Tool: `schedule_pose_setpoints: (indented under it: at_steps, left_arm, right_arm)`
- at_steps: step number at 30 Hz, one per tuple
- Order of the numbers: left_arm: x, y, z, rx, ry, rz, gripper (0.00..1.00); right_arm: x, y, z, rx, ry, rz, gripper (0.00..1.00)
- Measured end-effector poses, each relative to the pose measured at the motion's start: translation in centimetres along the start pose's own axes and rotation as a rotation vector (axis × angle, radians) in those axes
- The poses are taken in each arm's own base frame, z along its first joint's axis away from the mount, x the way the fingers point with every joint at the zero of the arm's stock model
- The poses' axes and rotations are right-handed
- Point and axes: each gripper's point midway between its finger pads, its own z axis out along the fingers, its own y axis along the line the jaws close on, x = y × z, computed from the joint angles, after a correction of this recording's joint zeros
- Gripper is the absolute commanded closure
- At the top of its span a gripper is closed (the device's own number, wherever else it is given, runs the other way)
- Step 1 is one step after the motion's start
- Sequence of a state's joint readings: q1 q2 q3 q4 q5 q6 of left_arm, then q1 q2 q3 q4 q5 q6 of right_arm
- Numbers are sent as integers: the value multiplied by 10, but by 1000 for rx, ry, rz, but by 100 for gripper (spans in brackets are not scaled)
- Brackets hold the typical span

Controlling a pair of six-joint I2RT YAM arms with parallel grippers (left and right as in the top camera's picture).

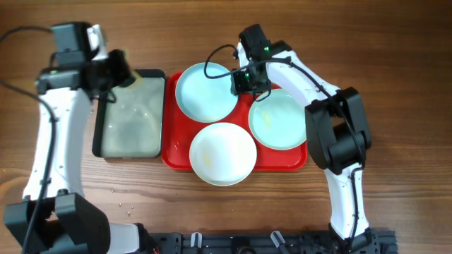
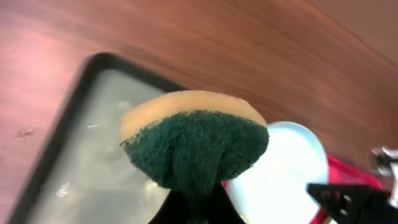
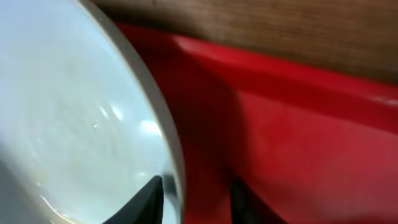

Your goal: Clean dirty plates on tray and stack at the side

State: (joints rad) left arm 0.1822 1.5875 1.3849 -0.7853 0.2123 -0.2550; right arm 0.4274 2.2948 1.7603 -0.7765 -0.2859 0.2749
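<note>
1. The red tray (image 1: 175,152) lies in the middle of the wooden table (image 1: 395,56) with all three plates on it.
2. One aqua plate (image 1: 206,92) sits at the far left of the tray, a second aqua plate (image 1: 279,120) at the right, and the white plate (image 1: 223,153) at the near edge, its rim hanging slightly over the tray's near side.
3. Small yellowish specks show on the right aqua plate and on the white plate.
4. The right gripper (image 1: 251,81) is down at the right rim of the far-left aqua plate. In the right wrist view its fingers stand apart, one over the plate's surface and the other over the red tray, with the rim between them.
5. The left gripper (image 1: 120,70) hovers over the far edge of the black-rimmed tray (image 1: 131,123), just left of the red tray.
6. It is pinching a sponge (image 2: 196,146), whose green scouring face is turned toward the wrist camera with the yellow layer behind.
</note>
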Motion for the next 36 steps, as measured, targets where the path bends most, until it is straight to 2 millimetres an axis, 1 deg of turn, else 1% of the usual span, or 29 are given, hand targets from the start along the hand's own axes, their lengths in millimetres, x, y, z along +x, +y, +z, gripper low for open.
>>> schedule_pose_setpoints:
  at_steps: [2,4,6,8,9,11,13,15,17,18,19,21,23,26,27,28,29,34,36]
  left_arm:
    - [-3,25,-5,-30,5,-59,96]
    - [-3,53,-11,-65,15,-128,96]
    - [0,69,-15,-86,30,-173,96]
    - [3,81,-17,-103,42,-205,96]
    - [7,85,-17,-110,54,-216,96]
    - [21,91,-12,-121,96,-232,96]
    - [45,96,2,-128,153,-242,96]
    - [54,98,13,-127,164,-238,96]
    - [64,102,24,-121,168,-237,96]
    - [73,103,31,-111,177,-239,96]
    - [78,104,35,-102,181,-240,96]
    - [88,102,45,-67,186,-237,96]
    - [95,101,51,-44,187,-234,96]
    - [104,99,60,-21,187,-220,96]
    - [105,96,61,-16,189,-213,96]
    - [106,93,63,-11,190,-202,96]
    - [108,88,64,-5,195,-190,96]
    - [115,71,68,14,217,-141,96]
    - [117,69,69,12,224,-133,96]
  right_arm:
    - [-2,0,1,-5,-9,7,82]
    - [-3,1,2,-7,-16,10,89]
    - [-4,1,2,-9,-22,14,93]
    - [-5,2,3,-11,-27,25,94]
    - [-5,3,3,-15,-28,32,95]
    - [-6,3,2,-18,-28,51,96]
    - [-10,7,-4,-21,-33,60,96]
    - [-12,9,-10,-15,-28,68,96]
    - [-21,13,-21,-10,-44,65,96]
    - [-25,13,-26,6,-58,62,96]
    - [-28,13,-30,20,-65,60,96]
    - [-40,15,-41,56,-106,47,96]
    - [-51,25,-50,73,-153,22,96]
    - [-62,49,-60,95,-214,-28,96]
    - [-64,63,-61,106,-241,-59,96]
    - [-69,72,-61,119,-279,-80,96]
    - [-71,86,-60,134,-316,-110,96]
    - [-75,148,-61,166,-476,-225,96]
    - [-77,167,-64,174,-533,-267,96]
